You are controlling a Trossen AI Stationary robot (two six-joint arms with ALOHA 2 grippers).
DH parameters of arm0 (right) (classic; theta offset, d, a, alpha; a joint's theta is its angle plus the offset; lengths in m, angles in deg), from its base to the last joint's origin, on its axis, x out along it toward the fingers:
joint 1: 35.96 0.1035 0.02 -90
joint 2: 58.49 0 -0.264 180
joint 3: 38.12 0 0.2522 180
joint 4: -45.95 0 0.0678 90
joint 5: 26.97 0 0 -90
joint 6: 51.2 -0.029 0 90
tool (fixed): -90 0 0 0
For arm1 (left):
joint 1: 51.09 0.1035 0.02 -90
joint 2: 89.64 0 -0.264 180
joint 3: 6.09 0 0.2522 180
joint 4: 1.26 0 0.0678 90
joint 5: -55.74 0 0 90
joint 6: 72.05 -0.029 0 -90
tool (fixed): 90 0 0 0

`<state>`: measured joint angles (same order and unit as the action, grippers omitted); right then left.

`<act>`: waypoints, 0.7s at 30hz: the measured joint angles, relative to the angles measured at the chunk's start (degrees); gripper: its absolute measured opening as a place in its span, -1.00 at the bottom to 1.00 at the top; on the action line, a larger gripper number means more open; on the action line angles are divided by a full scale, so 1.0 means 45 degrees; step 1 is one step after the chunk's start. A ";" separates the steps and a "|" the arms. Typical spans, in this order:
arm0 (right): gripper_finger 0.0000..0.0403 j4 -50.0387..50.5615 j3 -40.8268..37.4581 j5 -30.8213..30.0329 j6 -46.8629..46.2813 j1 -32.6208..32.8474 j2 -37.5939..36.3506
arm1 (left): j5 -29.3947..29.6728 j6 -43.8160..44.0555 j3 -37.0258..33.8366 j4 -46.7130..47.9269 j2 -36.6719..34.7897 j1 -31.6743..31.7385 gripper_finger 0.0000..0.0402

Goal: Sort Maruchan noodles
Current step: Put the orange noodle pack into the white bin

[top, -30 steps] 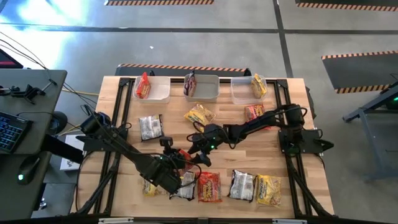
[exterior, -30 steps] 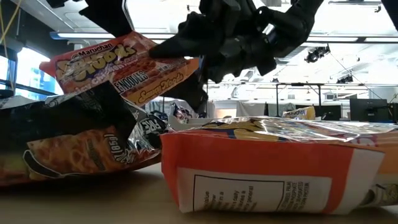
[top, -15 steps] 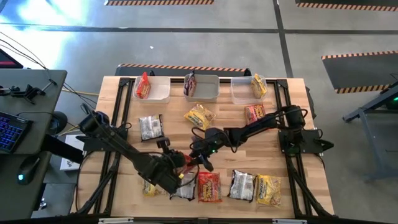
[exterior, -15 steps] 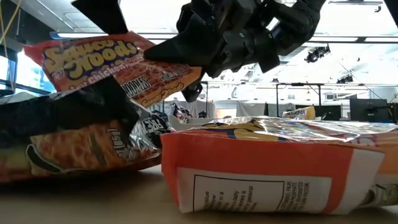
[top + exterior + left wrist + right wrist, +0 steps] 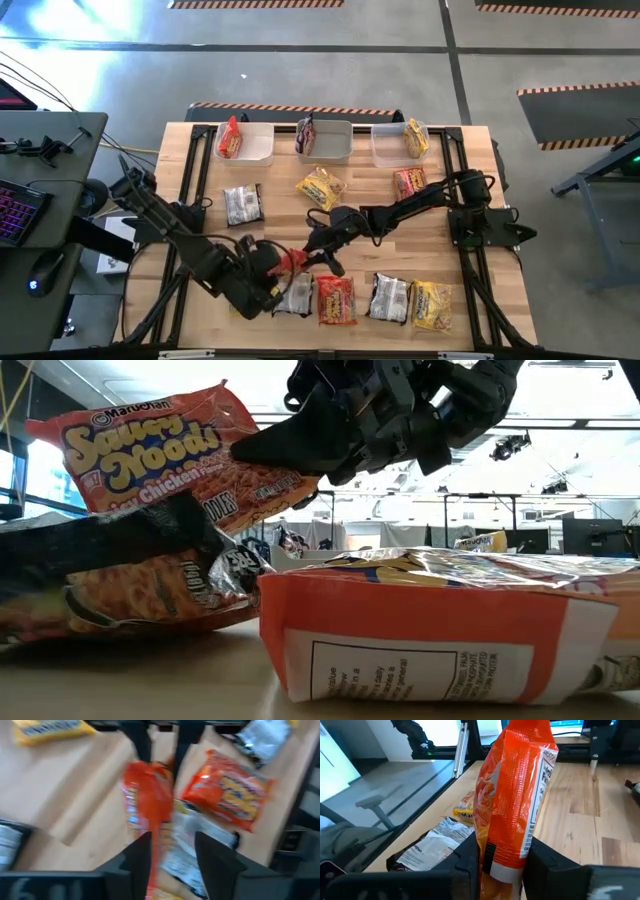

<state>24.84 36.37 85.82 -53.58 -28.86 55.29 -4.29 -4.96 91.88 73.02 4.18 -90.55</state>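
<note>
A red-orange Maruchan noodle packet [image 5: 293, 262] hangs in the air near the table's front middle, and my right gripper [image 5: 318, 256] is shut on it. In the low view the red-orange packet [image 5: 160, 455] shows its printed face above a silver-and-dark packet [image 5: 120, 585] that lies on the table. My left gripper [image 5: 172, 850] is open at the packet's other end [image 5: 150, 810], which stands between its fingers. Further packets lie in a row along the near edge [image 5: 336, 300]. My right gripper pinches one short end of the red-orange packet [image 5: 504, 862] between its two fingers. It comes nearly level from the table's right. The packet stands on edge, reaches out past the fingertips toward the left arm, and is clear of the table. My left gripper: I cannot tell whether its open fingers [image 5: 141, 851] touch the packet.
Three pale bins stand at the far edge [image 5: 255, 150] [image 5: 333, 150] [image 5: 390, 150], holding a red, a dark and a yellow packet. Loose packets lie mid-table: silver [image 5: 242, 204], yellow [image 5: 320, 186], red [image 5: 409, 181]. An orange packet [image 5: 420, 630] fills the low view's foreground.
My right gripper has shut on the red-orange packet's end. My left gripper has let go of the packet's top edge, rolled, and moved toward the table's near edge. The packet has turned, so its printed face now shows more fully in the low view.
</note>
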 joint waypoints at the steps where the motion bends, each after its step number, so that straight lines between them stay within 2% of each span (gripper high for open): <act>1: -0.59 -0.0009 0.0000 0.0004 0.0159 0.0024 0.0000 | -0.0086 0.0039 0.0002 -0.0218 0.0070 0.0002 -0.21; 5: -0.60 -0.0055 -0.0005 -0.0051 0.0644 0.0215 0.0000 | -0.0524 -0.0021 -0.0010 -0.0188 0.0463 0.0171 0.03; 9: -0.60 -0.0070 -0.0005 -0.0032 0.0948 0.0494 0.0000 | -0.0658 -0.0262 -0.0010 -0.0061 0.0985 0.0291 0.18; 17: -0.60 -0.0114 -0.0010 -0.0076 0.1546 0.0983 -0.0005 | -0.0654 -0.0403 -0.0005 -0.0327 0.1578 0.0253 0.19; 21: -0.60 -0.0228 -0.0016 -0.0069 0.1547 0.1019 -0.0005 | -0.1083 -0.1466 -0.0005 -0.1174 0.1969 0.0257 0.18</act>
<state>23.82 36.30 85.51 -46.62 -24.28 55.27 -9.17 -11.56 91.85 67.74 13.05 -89.39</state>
